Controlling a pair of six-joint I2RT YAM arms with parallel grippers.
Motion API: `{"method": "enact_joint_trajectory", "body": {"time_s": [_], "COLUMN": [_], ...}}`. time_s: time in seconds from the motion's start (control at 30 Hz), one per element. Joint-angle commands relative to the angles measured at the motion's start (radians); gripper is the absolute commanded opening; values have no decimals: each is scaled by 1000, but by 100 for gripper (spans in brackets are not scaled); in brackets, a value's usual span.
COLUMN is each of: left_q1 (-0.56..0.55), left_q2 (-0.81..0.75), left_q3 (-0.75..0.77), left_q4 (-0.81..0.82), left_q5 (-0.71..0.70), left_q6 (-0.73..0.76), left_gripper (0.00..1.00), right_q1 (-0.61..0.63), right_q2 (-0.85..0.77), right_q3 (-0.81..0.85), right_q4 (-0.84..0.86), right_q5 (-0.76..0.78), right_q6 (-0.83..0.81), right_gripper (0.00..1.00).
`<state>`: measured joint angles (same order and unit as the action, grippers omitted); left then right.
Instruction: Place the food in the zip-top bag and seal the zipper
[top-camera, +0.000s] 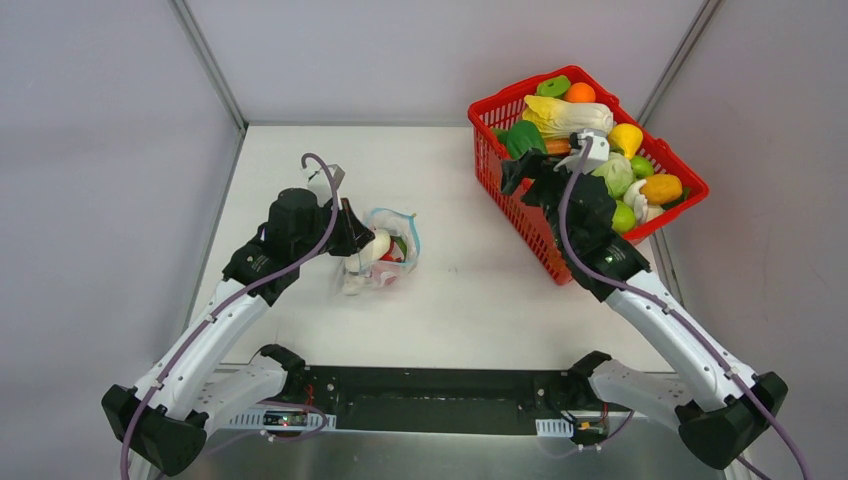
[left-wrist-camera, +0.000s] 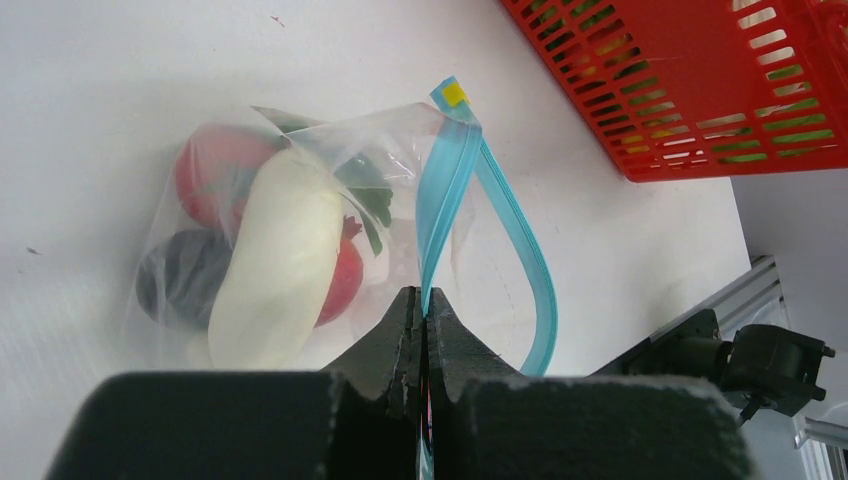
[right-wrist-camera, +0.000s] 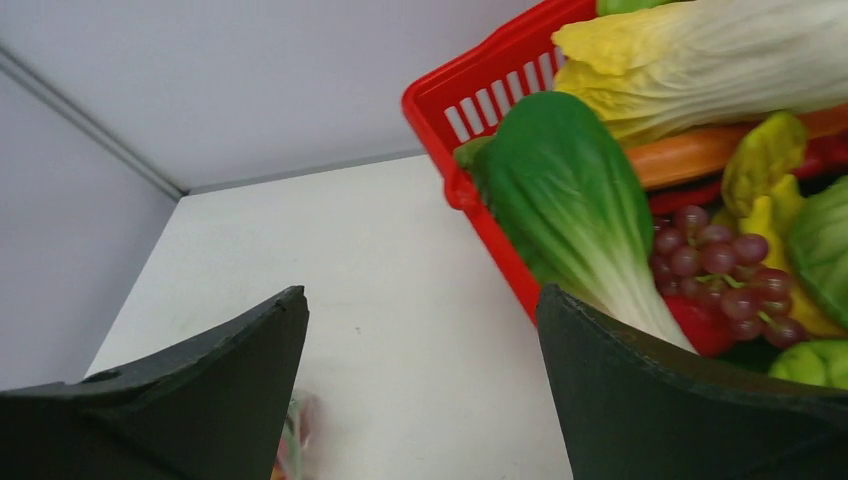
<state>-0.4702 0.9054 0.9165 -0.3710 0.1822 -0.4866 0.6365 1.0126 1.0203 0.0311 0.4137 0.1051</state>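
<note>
The clear zip-top bag (left-wrist-camera: 300, 200) is held up over the white table and also shows in the top view (top-camera: 385, 252). Inside it are a white radish (left-wrist-camera: 270, 265), a red tomato (left-wrist-camera: 215, 170), a dark purple ball (left-wrist-camera: 175, 285) and another red piece (left-wrist-camera: 342, 278). My left gripper (left-wrist-camera: 421, 297) is shut on one side of the teal-blue zipper (left-wrist-camera: 440, 190); the other side bows out in a loop (left-wrist-camera: 530, 270), so the mouth stands open. My right gripper (right-wrist-camera: 420, 300) is open and empty, beside the near-left wall of the red basket (top-camera: 520, 215).
The red mesh basket (right-wrist-camera: 470, 100) at the back right holds several toy foods: a green cabbage leaf (right-wrist-camera: 570, 190), a pale napa cabbage (right-wrist-camera: 700, 50), purple grapes (right-wrist-camera: 715, 270), a yellow lemon (top-camera: 626, 138), an orange (top-camera: 580, 92). Grey walls surround the table.
</note>
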Motion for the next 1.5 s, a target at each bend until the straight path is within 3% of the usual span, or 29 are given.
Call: {"method": "enact_joint_trajectory", "body": {"time_s": [0.0, 0.13, 0.3, 0.43, 0.53, 0.63, 0.87, 0.93, 1.03, 1.2, 1.33, 1.47], "left_q1": [2, 2, 2, 2, 2, 2, 2, 2, 2, 2, 2, 2], "left_q2": [-7, -2, -10, 2, 54, 88, 88, 98, 75, -131, -84, -23], "left_q3": [3, 6, 0, 3, 55, 81, 36, 41, 41, -121, -46, -35], "left_q4": [47, 54, 69, 42, -97, -137, 11, 5, -25, 189, 64, 71], "left_q5": [21, 25, 24, -2, -82, -70, 146, 153, 48, -69, -76, -17], "left_q6": [-10, -15, -18, 14, 63, 102, 69, 68, 55, -1, 34, 9], "left_gripper": [0, 0, 0, 0, 0, 0, 0, 0, 0, 0, 0, 0], "right_q1": [-34, -42, -77, -201, -325, -418, -579, -596, -601, -602, -581, -505], "right_q2": [-48, -35, -31, 2, -3, -3, 61, 73, 96, 163, 244, 356], "right_q3": [11, 52, 70, 124, 154, 170, 197, 195, 197, 232, 270, 368], "right_q4": [-26, -126, -189, -325, -386, -415, -471, -458, -426, -380, -345, -386], "right_q5": [57, 65, 180, 216, 82, -2, -187, -239, -318, -447, -424, -254], "right_q6": [-9, -42, -36, 29, 92, 127, 201, 198, 203, 198, 172, 97], "right_gripper": [87, 89, 90, 91, 91, 91, 83, 82, 80, 73, 67, 67]}}
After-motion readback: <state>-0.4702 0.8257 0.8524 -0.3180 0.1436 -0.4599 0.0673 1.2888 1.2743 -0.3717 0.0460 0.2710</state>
